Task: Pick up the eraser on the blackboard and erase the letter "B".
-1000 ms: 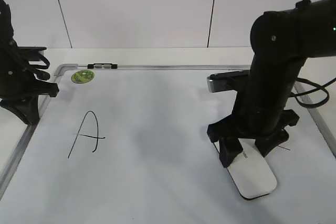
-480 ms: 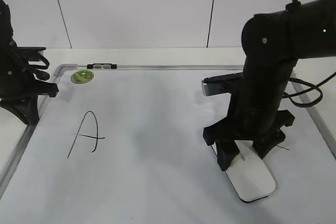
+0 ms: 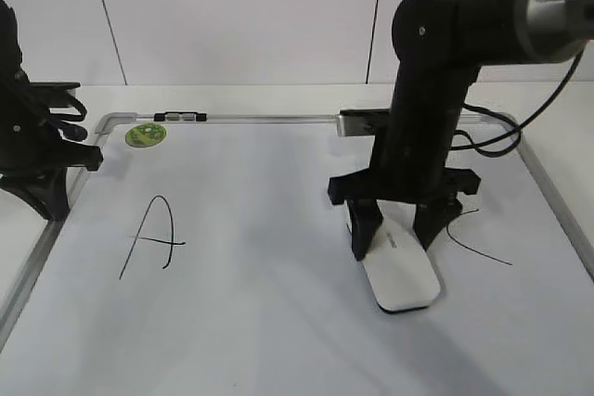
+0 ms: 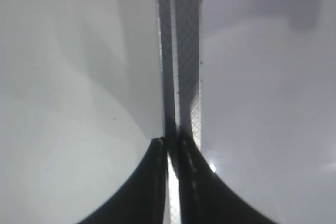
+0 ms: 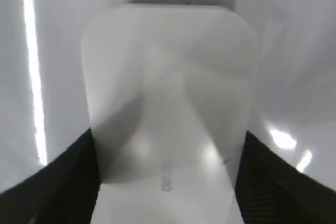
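Exterior view: right gripper (image 3: 397, 236) clamped on eraser (image 3: 400, 274), flat on blackboard (image 3: 278, 322) right of centre; letter A (image 3: 153, 236) far left, wide bare board between; black stroke (image 3: 475, 240) just right. Left wrist view: left gripper (image 4: 170, 148) jaws together over frame edge (image 4: 184, 51). Right wrist view: eraser (image 5: 168, 93) between both jaws.

The right pincer (image 3: 397, 240) has dragged the eraser (image 3: 401, 275) leftward across the blackboard (image 3: 278, 322), uncovering a black stroke (image 3: 475, 246).
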Motion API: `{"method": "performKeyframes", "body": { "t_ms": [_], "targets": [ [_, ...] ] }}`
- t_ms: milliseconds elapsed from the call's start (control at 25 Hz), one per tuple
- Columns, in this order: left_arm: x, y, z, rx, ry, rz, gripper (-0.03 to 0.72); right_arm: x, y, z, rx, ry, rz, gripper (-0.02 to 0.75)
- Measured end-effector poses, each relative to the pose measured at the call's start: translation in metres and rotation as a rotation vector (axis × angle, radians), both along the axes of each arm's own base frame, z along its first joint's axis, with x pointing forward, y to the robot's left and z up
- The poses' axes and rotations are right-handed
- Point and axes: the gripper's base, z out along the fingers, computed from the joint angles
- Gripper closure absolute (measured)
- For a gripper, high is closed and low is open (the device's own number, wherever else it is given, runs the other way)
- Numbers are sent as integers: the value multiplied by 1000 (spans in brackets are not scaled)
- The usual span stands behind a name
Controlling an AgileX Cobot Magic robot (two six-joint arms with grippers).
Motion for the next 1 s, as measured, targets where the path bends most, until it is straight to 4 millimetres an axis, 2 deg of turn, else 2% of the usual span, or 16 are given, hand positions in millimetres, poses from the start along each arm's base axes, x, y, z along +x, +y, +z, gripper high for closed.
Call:
{"method": "performKeyframes", "body": {
  "t_ms": [240,440,840,1000],
  "targets": [
    [0,0,0,-3,0,2,668,51,-3,4,61,-122,-84,209],
    [0,0,0,-5,1,3,668,76,-15,9,74,-177,-130,209],
    [0,-1,0,-10,-1,7,668,93,-52,7,66,-196,-219,209],
    [0,-1,0,-12,0,8,668,95,-59,8,56,-200,-229,209]
  ]
}}
